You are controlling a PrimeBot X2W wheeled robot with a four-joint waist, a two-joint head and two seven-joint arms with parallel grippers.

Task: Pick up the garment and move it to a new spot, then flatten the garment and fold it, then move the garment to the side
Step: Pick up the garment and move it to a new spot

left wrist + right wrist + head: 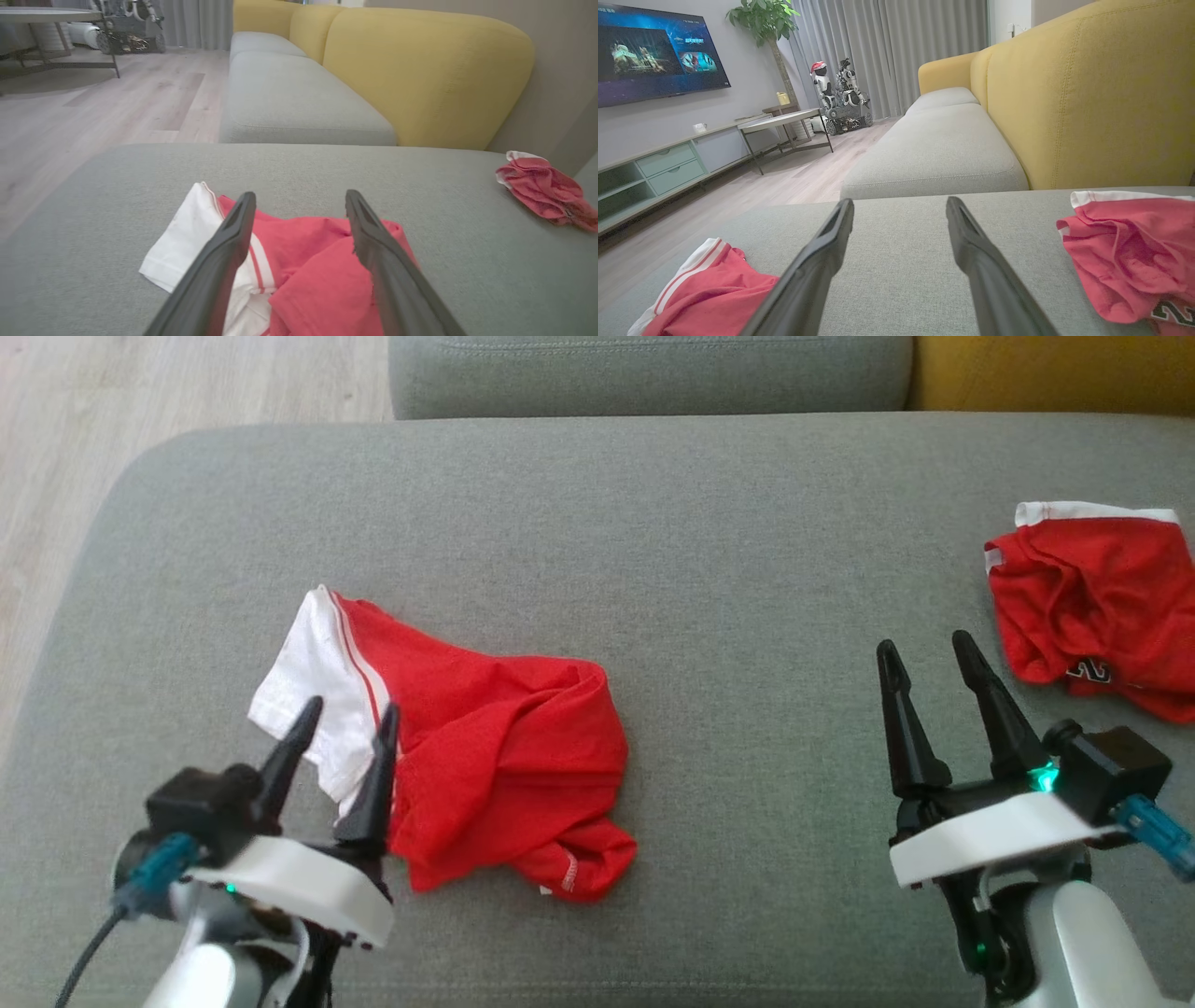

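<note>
A crumpled red garment (485, 756) with a white striped sleeve lies on the grey sofa seat (653, 541), left of centre. It also shows in the left wrist view (317, 280) and in the right wrist view (710, 294). My left gripper (345, 714) hovers open over the white sleeve end, fingers (224, 261) spread with nothing between them. My right gripper (929, 649) stands open over bare cushion to the right, well apart from the garment; its fingers (817, 261) hold nothing.
A second crumpled red and white garment (1102, 602) lies at the seat's right edge (1129, 252). Yellow backrest (420, 70) behind. Wooden floor (112, 420) beyond the seat's left edge; a table (784, 123) and another robot (838, 93) stand farther off.
</note>
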